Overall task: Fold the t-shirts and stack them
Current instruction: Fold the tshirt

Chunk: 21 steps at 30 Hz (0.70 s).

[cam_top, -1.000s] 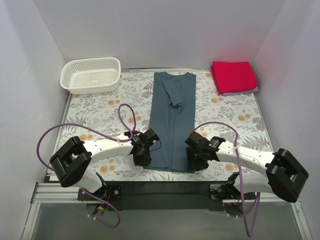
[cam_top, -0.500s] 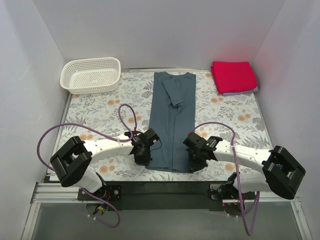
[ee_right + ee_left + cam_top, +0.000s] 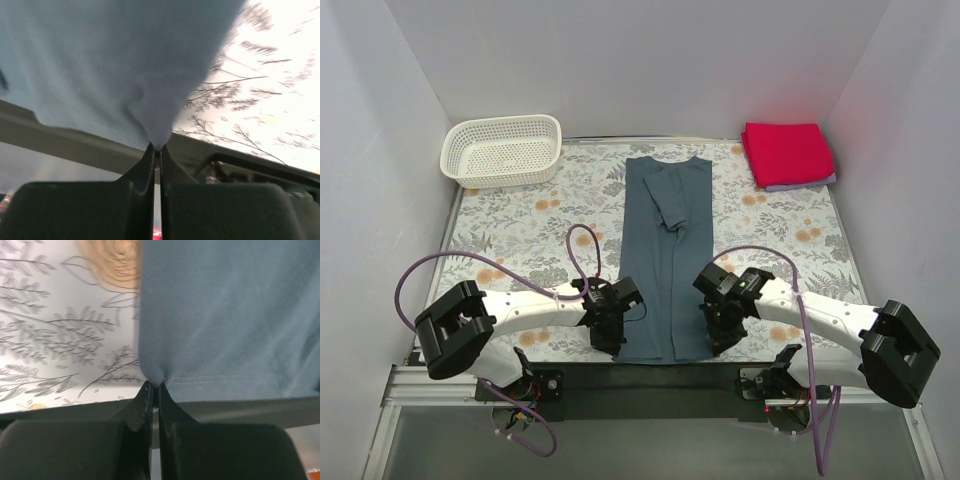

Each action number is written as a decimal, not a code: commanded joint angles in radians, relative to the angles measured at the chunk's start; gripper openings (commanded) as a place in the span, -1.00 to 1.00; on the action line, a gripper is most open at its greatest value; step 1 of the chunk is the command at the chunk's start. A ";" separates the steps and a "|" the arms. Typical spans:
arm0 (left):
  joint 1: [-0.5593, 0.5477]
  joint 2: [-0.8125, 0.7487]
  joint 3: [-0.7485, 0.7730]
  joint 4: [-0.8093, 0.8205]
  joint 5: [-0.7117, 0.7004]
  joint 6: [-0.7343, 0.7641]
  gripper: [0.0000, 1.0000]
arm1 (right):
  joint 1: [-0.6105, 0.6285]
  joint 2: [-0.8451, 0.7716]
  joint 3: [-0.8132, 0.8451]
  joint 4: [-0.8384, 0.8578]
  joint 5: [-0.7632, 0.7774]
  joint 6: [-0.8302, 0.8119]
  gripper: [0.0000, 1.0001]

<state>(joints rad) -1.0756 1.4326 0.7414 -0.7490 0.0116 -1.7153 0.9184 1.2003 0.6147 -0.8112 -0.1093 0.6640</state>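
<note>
Lying lengthwise down the middle of the table (image 3: 510,235), which is covered in a floral-print cloth: one slate blue-grey t-shirt (image 3: 665,240), folded into a long narrow strip, collar end toward the far wall, one short sleeve turned in on top near that end, hem at the near edge over the black strip there. Left hand (image 3: 611,343): low at the near left hem corner, fingers pressed together and clenched on a pinch of the blue-grey cloth; its wrist view shows the left hand (image 3: 154,389) with the hem stitching puckered right at the fingertips. Right hand (image 3: 719,340): low at the near right hem corner, likewise clenched on the shirt; its wrist view shows the right hand (image 3: 156,149) with a small peak of cloth drawn up into the closed tips. Far right corner: one bright red t-shirt (image 3: 787,152), folded square, resting on a pale lavender t-shirt (image 3: 798,185), of which only a thin edge shows beneath. Far left corner: one white plastic lattice basket (image 3: 500,178), standing upright, well apart from all three shirts. Purple cables (image 3: 430,265) loop along both arms.
</note>
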 commanded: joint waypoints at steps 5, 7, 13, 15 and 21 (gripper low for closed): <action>0.196 0.014 0.243 -0.064 -0.119 0.097 -1.00 | -0.183 0.038 0.311 -0.143 0.252 -0.200 -0.97; 0.249 0.043 0.297 -0.038 -0.119 0.138 -1.00 | -0.237 0.085 0.408 -0.137 0.319 -0.262 -0.97; 0.345 0.192 0.510 0.036 -0.205 0.256 -1.00 | -0.300 0.220 0.588 -0.028 0.436 -0.372 -0.97; 0.370 0.245 0.545 0.068 -0.226 0.290 -1.00 | -0.317 0.242 0.632 0.039 0.460 -0.406 -0.97; 0.410 0.333 0.616 0.154 -0.288 0.344 -1.00 | -0.369 0.315 0.657 0.216 0.435 -0.484 -0.97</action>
<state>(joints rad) -0.6819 1.7603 1.3128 -0.6487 -0.2024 -1.4284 0.5774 1.4994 1.2358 -0.7277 0.2947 0.2520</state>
